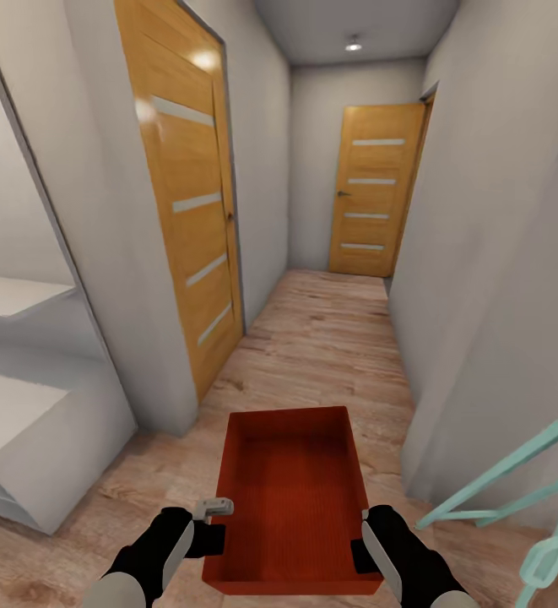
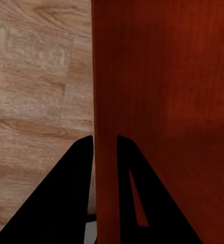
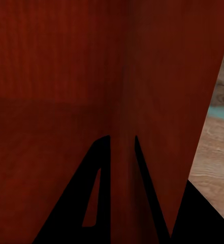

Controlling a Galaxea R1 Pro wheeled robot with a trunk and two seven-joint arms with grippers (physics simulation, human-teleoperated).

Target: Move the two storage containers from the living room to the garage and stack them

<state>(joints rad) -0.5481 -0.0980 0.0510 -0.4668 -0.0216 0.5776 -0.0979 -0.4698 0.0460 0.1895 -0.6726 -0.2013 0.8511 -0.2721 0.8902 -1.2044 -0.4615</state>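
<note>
Both claws are clamped on the one storage container (image 1: pixel 291 498) you are carrying: your left claw (image 1: pixel 213 530) pinches the left long wall, your right claw (image 1: pixel 365 540) the right long wall, each near the bin's near end. In the left wrist view the left claw (image 2: pixel 105 152) has one finger outside and one inside the thin red-orange wall (image 2: pixel 104 101), closed narrow on it; the right wrist view shows the same for the right claw (image 3: pixel 123 150) on its wall (image 3: pixel 123 91). The container sits directly between the two claws, held above the wood-plank floor (image 1: pixel 312 338), open top up and empty, its long axis pointing straight ahead down the corridor, so neither arm is nearer than the other. Count one container here; the second is not with you. You have two wooden doors: one door (image 1: pixel 190 194) close on the left wall, one far door (image 1: pixel 376 190) at the corridor's end, the close one shut as far as I can tell, the far one open. This is pale-walled hallway, not the garage's concrete, so I judge you are mid-transport. Keep the bin centred between the walls as you drive on; the pale teal frame (image 1: pixel 523 498) at your right is close to the right arm.
</note>
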